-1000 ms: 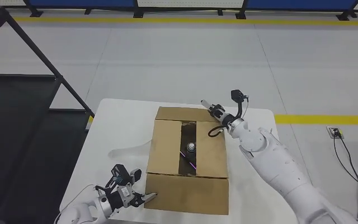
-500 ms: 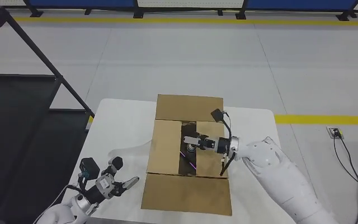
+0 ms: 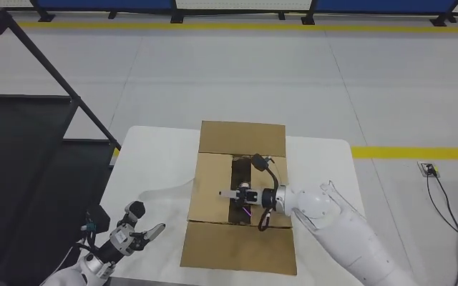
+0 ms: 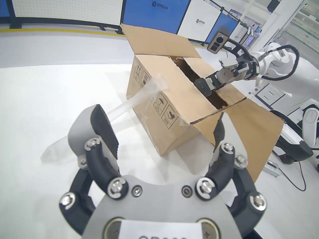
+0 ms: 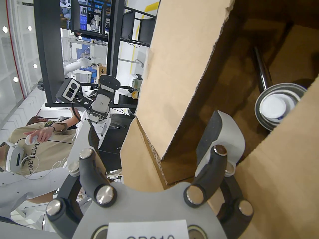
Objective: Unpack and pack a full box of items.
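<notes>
Swung over the box (image 3: 236,247), the right claw (image 3: 232,193) gapes astride a flap (image 3: 211,187); the left claw (image 3: 147,220), also open, backed toward the worktop's (image 3: 157,157) near-left corner.

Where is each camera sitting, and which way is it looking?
Top: above the arms, looking down at the table and box; both arms show, left gripper beside the box, right gripper at its gap.
Left wrist: on the left arm, facing the box's side across the table; its own open fingers show.
Right wrist: on the right arm, facing into the box's gap at a can; its own open fingers straddle a flap.
Shared: top and left wrist both show the box and the right gripper at the gap.
</notes>
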